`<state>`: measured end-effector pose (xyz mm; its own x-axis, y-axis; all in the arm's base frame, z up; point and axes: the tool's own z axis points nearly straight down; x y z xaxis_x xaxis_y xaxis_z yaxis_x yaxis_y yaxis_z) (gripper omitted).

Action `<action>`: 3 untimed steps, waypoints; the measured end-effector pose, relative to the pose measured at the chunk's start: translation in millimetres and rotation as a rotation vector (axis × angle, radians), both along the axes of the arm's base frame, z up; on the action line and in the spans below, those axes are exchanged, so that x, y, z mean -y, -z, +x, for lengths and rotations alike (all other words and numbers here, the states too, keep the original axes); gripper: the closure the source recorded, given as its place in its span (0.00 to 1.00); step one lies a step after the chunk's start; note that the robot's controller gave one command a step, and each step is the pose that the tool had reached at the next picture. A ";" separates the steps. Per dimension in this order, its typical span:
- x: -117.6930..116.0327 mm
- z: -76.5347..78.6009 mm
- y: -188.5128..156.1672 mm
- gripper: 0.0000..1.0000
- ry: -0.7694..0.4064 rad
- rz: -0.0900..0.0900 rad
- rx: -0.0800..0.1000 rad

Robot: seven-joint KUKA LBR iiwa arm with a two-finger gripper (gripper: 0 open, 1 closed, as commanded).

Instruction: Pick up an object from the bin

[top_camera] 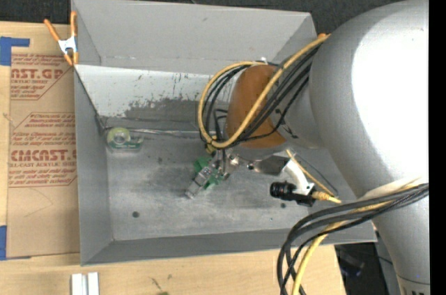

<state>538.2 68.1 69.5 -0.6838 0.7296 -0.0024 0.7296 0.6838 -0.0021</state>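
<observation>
As the arm [376,98] hung over the grey bin [174,35] w/ its claw [219,164] low at mid-floor, we couldn't tell whether the claw was apart or clamped. A small green-and-silver thing [203,180] lay on the floor just beside it, so we judged grip unconfirmed, lift not yet done.

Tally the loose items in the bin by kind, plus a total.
Tape roll, clear, at the left by the back wall: 1
Small green-and-grey object, mid-bin beside the gripper: 1
Total: 2
</observation>
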 end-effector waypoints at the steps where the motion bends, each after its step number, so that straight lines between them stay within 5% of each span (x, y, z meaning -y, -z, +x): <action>1: -1.3 -0.2 0.0 1.00 -0.001 0.002 -0.001; 3: -4.5 23.9 -210.8 1.00 -0.001 0.004 0.010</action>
